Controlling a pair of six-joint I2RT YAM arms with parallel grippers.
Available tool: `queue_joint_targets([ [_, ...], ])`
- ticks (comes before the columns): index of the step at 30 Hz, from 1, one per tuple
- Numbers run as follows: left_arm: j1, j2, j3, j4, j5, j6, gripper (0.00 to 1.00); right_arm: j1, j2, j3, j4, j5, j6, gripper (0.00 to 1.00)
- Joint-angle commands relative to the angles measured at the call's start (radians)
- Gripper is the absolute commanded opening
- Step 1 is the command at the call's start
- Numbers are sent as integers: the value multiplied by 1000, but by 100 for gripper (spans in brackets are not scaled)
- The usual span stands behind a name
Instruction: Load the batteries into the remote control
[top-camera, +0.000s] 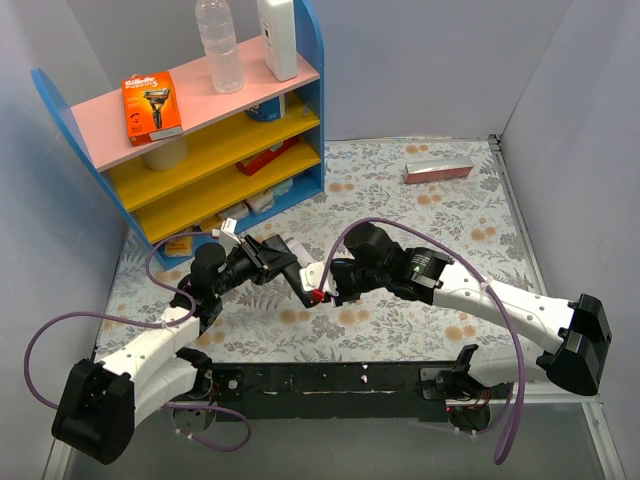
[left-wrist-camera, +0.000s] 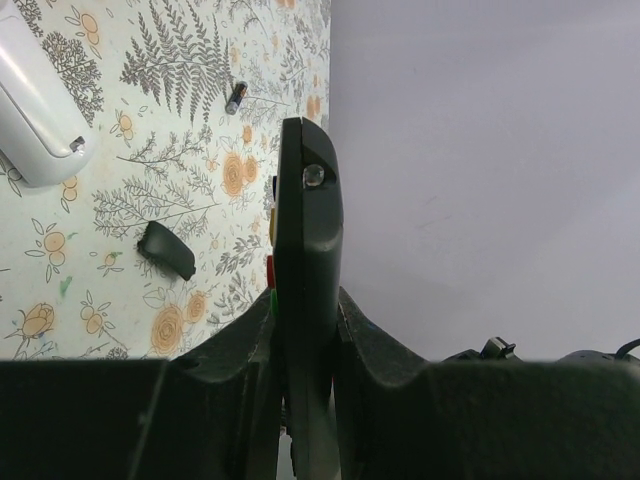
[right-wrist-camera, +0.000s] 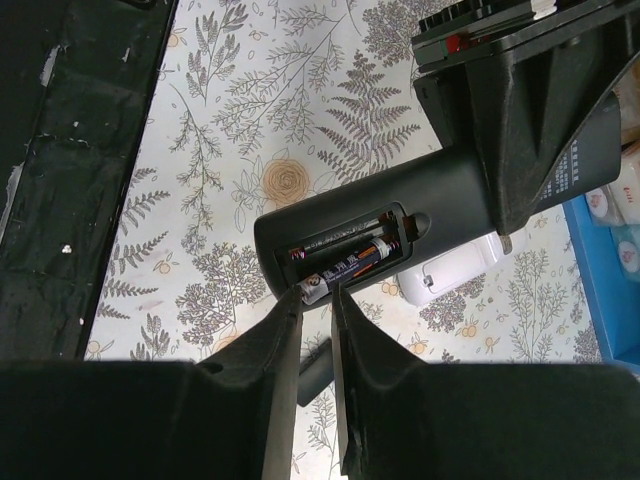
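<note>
- left fingers clamped on slim black plastic remote control, held raised so its open bay is reachable
- right fingers nearly closed, pinching red-and-black cylindrical battery into that bay

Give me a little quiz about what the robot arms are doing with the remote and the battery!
1. True or false: the left gripper is clamped on the black remote.
2. Where is the battery that the right gripper pinches? A) partly in the remote's open back; B) on the pink shelf; C) inside the water bottle.
3. Fill in: the loose black cover lies on the flowery ____.
Key: 1 true; 2 A; 3 table.
</note>
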Motion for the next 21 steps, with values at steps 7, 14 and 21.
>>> queue_joint_targets([
  [7,3,4,52,22,40,21,0,2,16,48,42,13,4,24],
  [14,3,9,57,28,51,21,0,2,28,54,40,5,11,24],
  [21,5,9,63,31,60,20,0,2,42,52,40,11,23,21],
])
